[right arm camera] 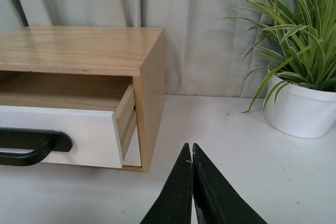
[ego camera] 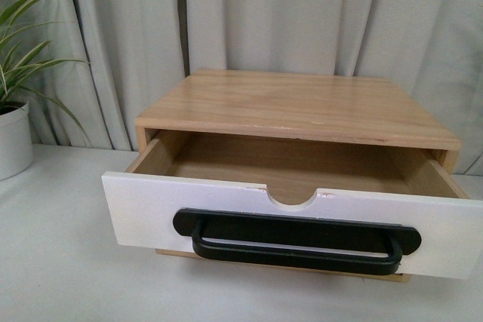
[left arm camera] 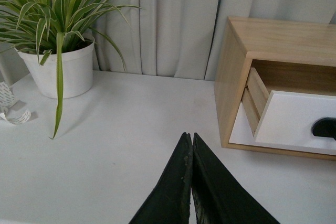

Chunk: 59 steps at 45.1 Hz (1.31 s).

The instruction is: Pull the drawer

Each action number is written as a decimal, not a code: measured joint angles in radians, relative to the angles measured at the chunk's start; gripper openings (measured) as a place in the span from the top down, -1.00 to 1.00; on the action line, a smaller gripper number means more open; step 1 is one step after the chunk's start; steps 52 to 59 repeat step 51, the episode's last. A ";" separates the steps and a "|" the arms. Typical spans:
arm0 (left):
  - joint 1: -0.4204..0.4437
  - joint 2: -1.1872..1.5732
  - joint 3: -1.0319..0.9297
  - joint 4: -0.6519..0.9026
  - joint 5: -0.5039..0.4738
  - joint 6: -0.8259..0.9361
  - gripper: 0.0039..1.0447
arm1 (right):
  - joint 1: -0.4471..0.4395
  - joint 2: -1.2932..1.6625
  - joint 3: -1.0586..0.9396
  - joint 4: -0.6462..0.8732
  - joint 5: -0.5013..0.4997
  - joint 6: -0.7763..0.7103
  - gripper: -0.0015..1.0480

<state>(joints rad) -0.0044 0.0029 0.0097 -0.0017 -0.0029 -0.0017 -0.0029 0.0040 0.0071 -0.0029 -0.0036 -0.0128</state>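
The drawer point(ego camera: 151, 209) stands pulled out of its wooden cabinet point(ego camera: 302, 103), its empty inside showing. Its white front carries a long black bar handle point(ego camera: 296, 240) and a half-round notch point(ego camera: 293, 197) in the top edge. From the left wrist view the drawer point(left arm camera: 294, 121) sticks out of the cabinet side. The right wrist view shows the drawer point(right arm camera: 89, 135) and one end of the handle point(right arm camera: 31, 145). My left gripper point(left arm camera: 189, 139) is shut on nothing, over the table left of the cabinet. My right gripper point(right arm camera: 190, 149) is shut too, to the cabinet's right. Neither arm shows in the front view.
A white pot with a striped green plant point(ego camera: 13, 137) stands left of the cabinet, also seen as the plant point(left arm camera: 58, 66). Another potted plant point(right arm camera: 302, 103) stands to the right. Grey curtains point(ego camera: 302, 13) hang behind. The white table point(ego camera: 53, 277) runs under everything.
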 joint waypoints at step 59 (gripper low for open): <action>0.001 0.000 0.000 0.000 0.000 0.000 -0.89 | 0.000 0.000 0.000 0.000 0.000 0.002 -0.83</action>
